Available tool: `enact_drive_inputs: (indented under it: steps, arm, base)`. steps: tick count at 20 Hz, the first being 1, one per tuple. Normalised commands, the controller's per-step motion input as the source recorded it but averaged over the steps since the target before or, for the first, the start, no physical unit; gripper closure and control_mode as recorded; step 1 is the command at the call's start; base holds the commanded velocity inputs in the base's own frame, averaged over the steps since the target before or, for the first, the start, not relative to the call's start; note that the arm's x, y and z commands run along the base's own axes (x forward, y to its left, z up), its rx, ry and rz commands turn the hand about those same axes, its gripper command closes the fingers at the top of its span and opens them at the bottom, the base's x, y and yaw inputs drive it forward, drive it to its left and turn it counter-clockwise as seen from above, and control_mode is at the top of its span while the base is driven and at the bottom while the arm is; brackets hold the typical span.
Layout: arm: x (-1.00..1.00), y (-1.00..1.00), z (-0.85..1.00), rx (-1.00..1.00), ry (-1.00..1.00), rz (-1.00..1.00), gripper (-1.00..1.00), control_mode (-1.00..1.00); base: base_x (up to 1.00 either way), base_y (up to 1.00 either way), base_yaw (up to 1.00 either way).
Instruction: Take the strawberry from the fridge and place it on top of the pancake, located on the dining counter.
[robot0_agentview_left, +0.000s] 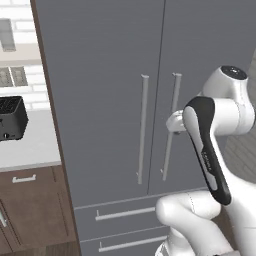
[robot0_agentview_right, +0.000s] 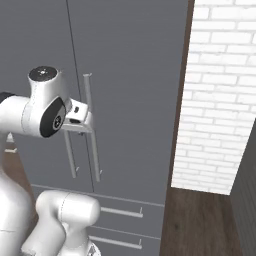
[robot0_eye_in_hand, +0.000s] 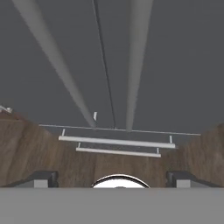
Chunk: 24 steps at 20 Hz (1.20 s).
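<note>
So the fridge (robot0_agentview_left: 105, 100) takes up most of both base views, tall and grey, both doors shut, and its two lower drawers (robot0_agentview_left: 120, 215) shut too. The strawberry must be somewhere behind those doors, can't see it at all.

Left of the fridge in the left base view there's a white counter (robot0_agentview_left: 30, 145) over brown cabinets, with a black toaster (robot0_agentview_left: 11, 118) sitting on it. On the other side, in the right base view, a white brick wall (robot0_agentview_right: 220, 95) and wood floor (robot0_agentview_right: 200, 225).

The two long silver handles (robot0_eye_in_hand: 131, 61) run side by side either side of the door seam. The end effector (robot0_eye_in_hand: 112, 178) is right up near the handles, fingers spread wide apart, nothing between them.
</note>
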Motion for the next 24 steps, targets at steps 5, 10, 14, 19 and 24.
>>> enact_drive_inputs:
  steps: [5,10,14,19,24]
  arm:
    - [-0.62,0.00,0.00,0.00,0.00,0.00,-1.00,-1.00]
    - [-0.30,-0.18,0.09,-0.02,-0.01,-0.02,-1.00,-1.00]
    - [-0.16,-0.26,0.00,-0.06,0.00,-0.02,-1.00,-1.00]
    - [-0.04,0.11,0.00,-0.10,0.00,0.00,-1.00,-1.00]
    - [-0.04,0.03,0.00,-0.02,0.00,0.00,-1.00,1.00]
  base:
    - [0.00,0.00,0.00]
    - [0.00,0.00,0.00]
    - [0.00,0.00,0.00]
    - [0.00,0.00,0.00]
    - [-0.26,0.47,0.00]
